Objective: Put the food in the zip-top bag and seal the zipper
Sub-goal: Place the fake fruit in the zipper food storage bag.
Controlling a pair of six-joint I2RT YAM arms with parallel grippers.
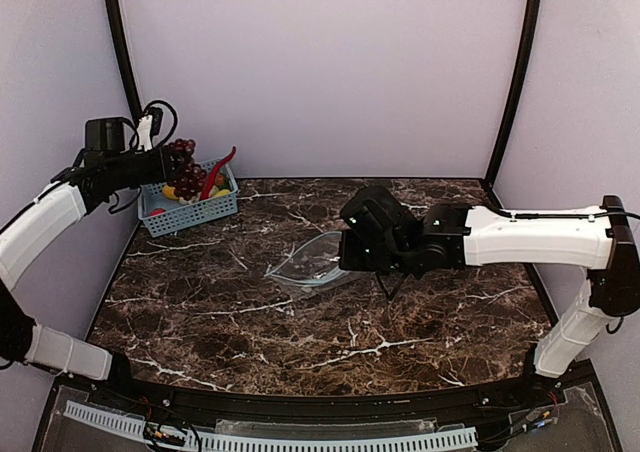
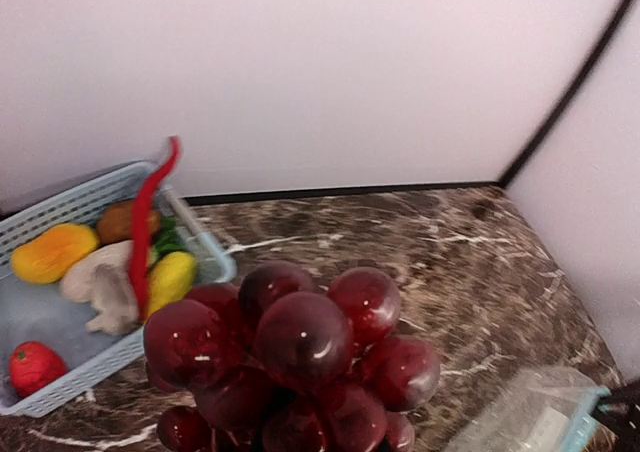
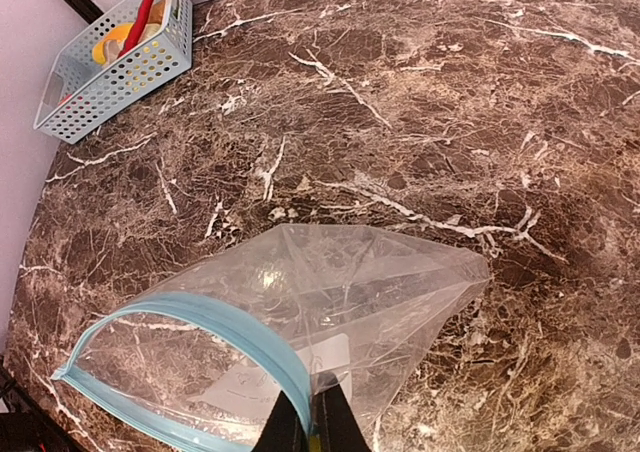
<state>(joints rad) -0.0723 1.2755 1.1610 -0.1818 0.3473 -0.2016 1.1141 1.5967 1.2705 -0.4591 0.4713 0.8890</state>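
Near basket point(image 1: 190, 212): 1 grape bunch point(image 2: 300, 342); 1 bag point(image 3: 350, 282) ctr.

The top view looks from above and behind the arm bases toward 12 o'clock and takes in the whole tabletop point(image 1: 300, 322) from far. The left wrist view sits very near the grape bunch point(image 2: 290, 362) and faces across to the back wall, with the basket point(image 2: 90, 374) at 9 o'clock. The right wrist view looks steeply down, close on the bag point(image 3: 380, 292), with the right end effector point(image 3: 312, 417) at 6 o'clock. All three views share the basket and the bag.
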